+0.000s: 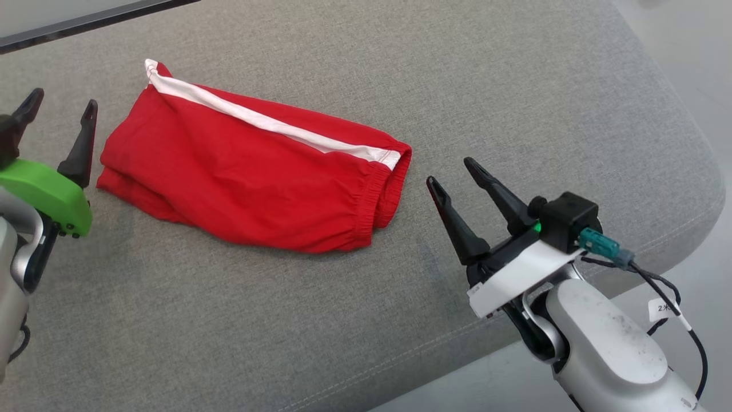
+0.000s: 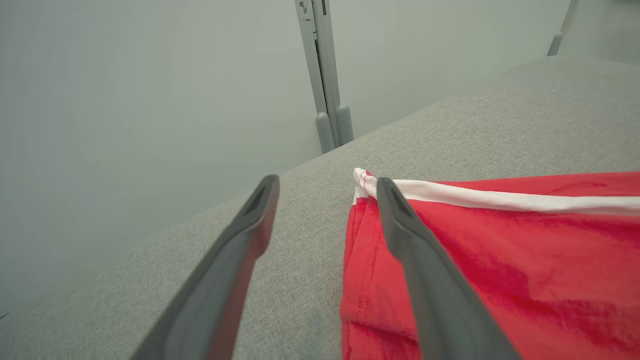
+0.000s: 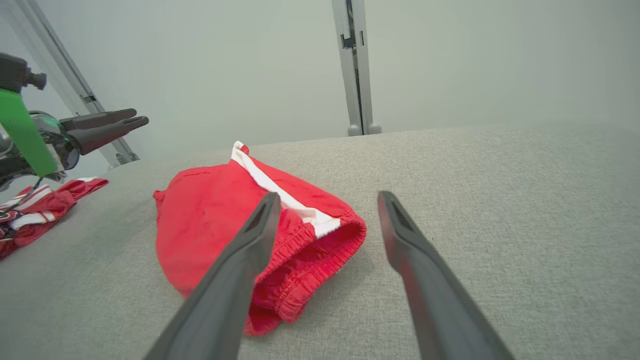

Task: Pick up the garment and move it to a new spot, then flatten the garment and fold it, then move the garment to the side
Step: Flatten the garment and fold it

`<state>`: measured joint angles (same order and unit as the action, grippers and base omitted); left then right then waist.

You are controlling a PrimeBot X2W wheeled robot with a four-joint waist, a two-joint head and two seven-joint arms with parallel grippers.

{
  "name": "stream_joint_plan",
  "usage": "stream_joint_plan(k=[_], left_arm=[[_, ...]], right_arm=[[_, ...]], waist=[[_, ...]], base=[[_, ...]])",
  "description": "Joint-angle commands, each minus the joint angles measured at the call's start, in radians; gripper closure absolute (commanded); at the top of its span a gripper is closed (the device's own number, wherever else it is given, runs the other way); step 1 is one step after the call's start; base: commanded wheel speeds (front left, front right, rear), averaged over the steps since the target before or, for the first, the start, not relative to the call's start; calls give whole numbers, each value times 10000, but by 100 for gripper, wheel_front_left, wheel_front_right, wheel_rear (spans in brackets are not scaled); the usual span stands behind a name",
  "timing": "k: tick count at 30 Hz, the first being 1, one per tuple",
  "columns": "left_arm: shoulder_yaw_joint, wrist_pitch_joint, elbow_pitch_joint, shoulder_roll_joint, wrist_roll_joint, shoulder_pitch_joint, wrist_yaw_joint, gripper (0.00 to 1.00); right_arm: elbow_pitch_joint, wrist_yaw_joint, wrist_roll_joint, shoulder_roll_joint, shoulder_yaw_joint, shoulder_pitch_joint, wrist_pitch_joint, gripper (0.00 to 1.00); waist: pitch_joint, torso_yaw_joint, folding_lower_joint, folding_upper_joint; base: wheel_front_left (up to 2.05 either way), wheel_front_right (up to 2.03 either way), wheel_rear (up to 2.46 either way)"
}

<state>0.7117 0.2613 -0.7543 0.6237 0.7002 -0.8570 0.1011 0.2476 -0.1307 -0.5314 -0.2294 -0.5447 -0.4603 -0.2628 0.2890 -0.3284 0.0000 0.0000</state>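
- Red fabric shorts (image 1: 251, 177) with a white side stripe: lay flat between the two grippers, held by neither.
- Left gripper (image 1: 63, 100): fingers spread apart, empty, just beside the hem end.
- Right gripper (image 1: 450, 171): fingers spread apart, empty, near the elastic waistband end.
- Grey woven cushion (image 1: 457, 74): beneath both grippers.
- Red-and-white crumpled cloth (image 3: 35, 215): below the left gripper in the right wrist view, well apart from the right gripper.

The red shorts (image 1: 246, 177) are thin matt cloth, lightly creased, with a smooth white stripe (image 1: 269, 123) and a puckered elastic waistband (image 1: 370, 209). Under the shorts, the grey cushion (image 1: 514, 86) is coarse-woven matt fabric. Right of the shorts, the right gripper (image 1: 449, 170) is matt dark plastic.
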Motion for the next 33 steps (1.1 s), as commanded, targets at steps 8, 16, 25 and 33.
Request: stream_joint_plan(k=[8,16,25,33], left_arm=[[-788,40,-307,-293,-173,1117,115,0],[-1127,40,-923,-827,-534,1190,-17,0],[-1506,39,-2111,-1489,-849,666,-43,0],[-1684,32,-2988,-2010,-982,666,98,0]], right_arm=[[-253,2,740,340,421,893,-43,0],[-271,2,775,196,626,1026,-43,0],[-308,2,801,-47,697,1085,-43,0],[-325,2,803,-201,756,1079,-41,0]], waist=[[9,-205,0,0],[239,-296,0,0],[405,-230,0,0],[467,-165,0,0]], base=[[0,0,0],[0,0,0],[0,0,0],[0,0,0]])
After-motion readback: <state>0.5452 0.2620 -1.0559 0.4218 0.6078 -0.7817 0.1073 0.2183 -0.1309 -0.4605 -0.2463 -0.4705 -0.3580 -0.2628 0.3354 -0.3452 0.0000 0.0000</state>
